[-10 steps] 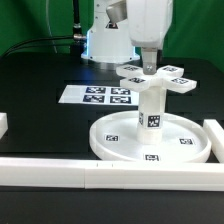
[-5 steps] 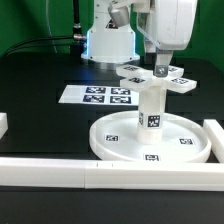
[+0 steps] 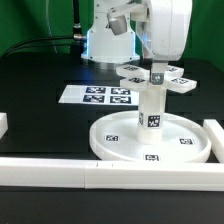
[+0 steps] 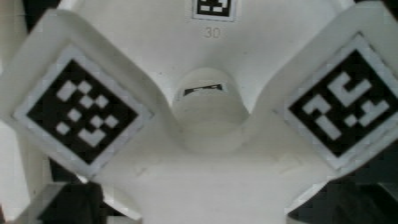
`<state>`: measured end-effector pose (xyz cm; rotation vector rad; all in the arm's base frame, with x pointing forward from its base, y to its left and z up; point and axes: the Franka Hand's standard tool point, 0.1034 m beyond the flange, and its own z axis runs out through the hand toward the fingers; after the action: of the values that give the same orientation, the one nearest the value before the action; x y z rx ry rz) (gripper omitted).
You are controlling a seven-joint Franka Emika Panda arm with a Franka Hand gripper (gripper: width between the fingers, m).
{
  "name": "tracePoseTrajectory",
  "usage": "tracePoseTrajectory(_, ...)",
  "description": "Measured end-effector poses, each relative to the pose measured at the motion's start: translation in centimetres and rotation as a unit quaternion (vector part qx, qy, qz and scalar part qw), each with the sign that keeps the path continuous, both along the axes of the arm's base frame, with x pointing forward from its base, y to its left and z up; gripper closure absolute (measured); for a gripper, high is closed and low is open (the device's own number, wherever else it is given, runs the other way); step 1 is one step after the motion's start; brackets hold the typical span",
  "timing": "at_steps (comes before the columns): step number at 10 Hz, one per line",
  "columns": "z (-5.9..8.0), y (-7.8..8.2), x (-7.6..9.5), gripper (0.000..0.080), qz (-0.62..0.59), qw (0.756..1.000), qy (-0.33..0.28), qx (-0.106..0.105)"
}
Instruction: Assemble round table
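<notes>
The large rimmed disc (image 3: 150,140) lies flat on the table. The short post (image 3: 152,108) stands upright on its hub. The cross-shaped foot (image 3: 180,84) sits on top of the post. My gripper (image 3: 157,72) is lowered over the foot's centre, with the jaws wide apart on either side of it. In the wrist view the foot (image 4: 205,110) fills the picture, with two marker arms spreading outwards. My dark fingertips (image 4: 57,205) show only at the corners, and the gripper (image 4: 210,205) is open round the white middle.
The marker board (image 3: 98,95) lies on the black table towards the exterior view's left, behind the disc. Long white border bars (image 3: 60,172) run along the front, with another (image 3: 214,130) at the exterior view's right. The robot base (image 3: 108,40) stands behind.
My hand has turned about its axis and come down a little onto the foot. The foot, post and disc have not visibly moved.
</notes>
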<state>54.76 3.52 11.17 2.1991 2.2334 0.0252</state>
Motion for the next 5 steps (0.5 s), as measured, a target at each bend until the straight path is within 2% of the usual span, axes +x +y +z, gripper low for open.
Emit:
tracePoseTrajectory(1, -0.14, 0.00, -0.04, 0.0151, -0.002, 1.000, 0.001, 0.000)
tracePoseTrajectory(2, -0.27, -0.01, -0.08, 0.0273, -0.002, 1.000, 0.002, 0.000)
tracePoseTrajectory(3, -0.33, -0.01, -0.09, 0.0273, -0.003, 1.000, 0.003, 0.000)
tracePoseTrajectory(4, -0.33, -0.01, -0.09, 0.0360, -0.003, 1.000, 0.003, 0.000)
tracePoseTrajectory(5, -0.33, -0.02, -0.09, 0.0359, -0.003, 1.000, 0.003, 0.000)
